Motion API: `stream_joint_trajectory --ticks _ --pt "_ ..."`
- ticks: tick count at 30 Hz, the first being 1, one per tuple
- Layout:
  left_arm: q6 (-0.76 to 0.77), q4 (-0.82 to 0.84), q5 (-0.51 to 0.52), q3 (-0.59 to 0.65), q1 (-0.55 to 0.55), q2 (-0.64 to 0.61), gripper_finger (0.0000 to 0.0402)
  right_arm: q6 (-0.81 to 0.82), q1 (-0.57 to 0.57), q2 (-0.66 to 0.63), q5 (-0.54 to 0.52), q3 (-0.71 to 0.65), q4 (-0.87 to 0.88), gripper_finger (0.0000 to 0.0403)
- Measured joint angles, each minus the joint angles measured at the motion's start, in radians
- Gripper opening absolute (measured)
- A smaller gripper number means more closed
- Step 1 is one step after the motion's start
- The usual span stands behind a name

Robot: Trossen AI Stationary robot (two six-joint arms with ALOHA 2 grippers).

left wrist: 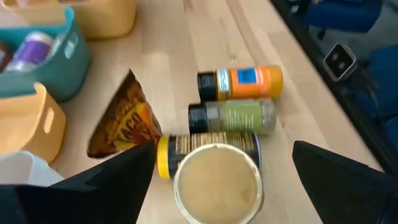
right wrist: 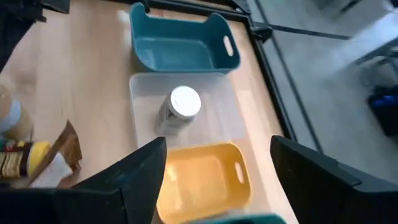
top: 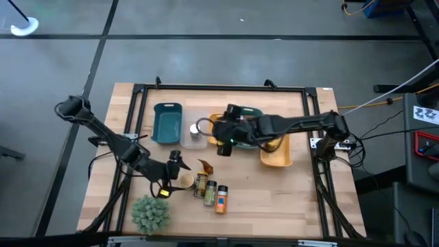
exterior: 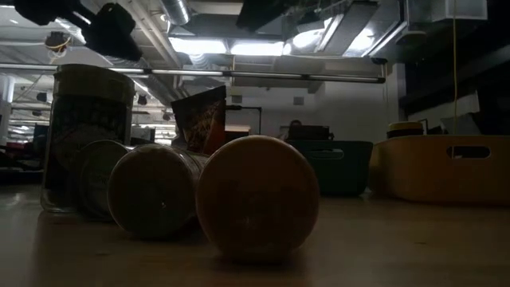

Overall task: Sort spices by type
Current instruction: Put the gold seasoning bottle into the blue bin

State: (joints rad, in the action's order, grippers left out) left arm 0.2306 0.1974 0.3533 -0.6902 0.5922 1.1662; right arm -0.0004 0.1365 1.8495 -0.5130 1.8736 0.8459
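Several spices lie in a cluster on the table's near middle. An upright jar with a tan lid (left wrist: 217, 183) stands there. Beside it lie a yellow-lidded jar (left wrist: 208, 145), a green jar (left wrist: 235, 116) and an orange bottle (left wrist: 244, 83), all on their sides. The brown-orange packet (left wrist: 123, 122) stands next to them. My left gripper (left wrist: 224, 152) is open above the tan-lidded jar (top: 184, 180), with a finger on either side and clear of it. My right gripper (right wrist: 219, 142) is open and empty above the small orange tray (right wrist: 199, 177). A white-lidded jar (right wrist: 181, 106) stands in the clear tray (right wrist: 217, 93).
An empty teal tray (top: 167, 122) stands at the far left. A larger yellow-orange tray (top: 276, 152) and a second teal tray (top: 252, 111) lie under the right arm. A green bushy plant (top: 150, 213) stands at the near left. Bare wood lies at the near right.
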Motion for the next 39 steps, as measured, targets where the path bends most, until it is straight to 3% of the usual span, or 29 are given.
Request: stream_joint_trajectory --ticks 14,39 --pt "0.110 0.072 -0.018 -0.025 0.000 0.067 0.0363 0.162 0.142 -0.011 -0.200 -0.001 0.163 0.0287" --pt "0.137 0.082 -0.017 -0.021 -0.012 0.101 0.0363 0.191 0.154 -0.009 -0.202 -0.001 0.175 0.0287"
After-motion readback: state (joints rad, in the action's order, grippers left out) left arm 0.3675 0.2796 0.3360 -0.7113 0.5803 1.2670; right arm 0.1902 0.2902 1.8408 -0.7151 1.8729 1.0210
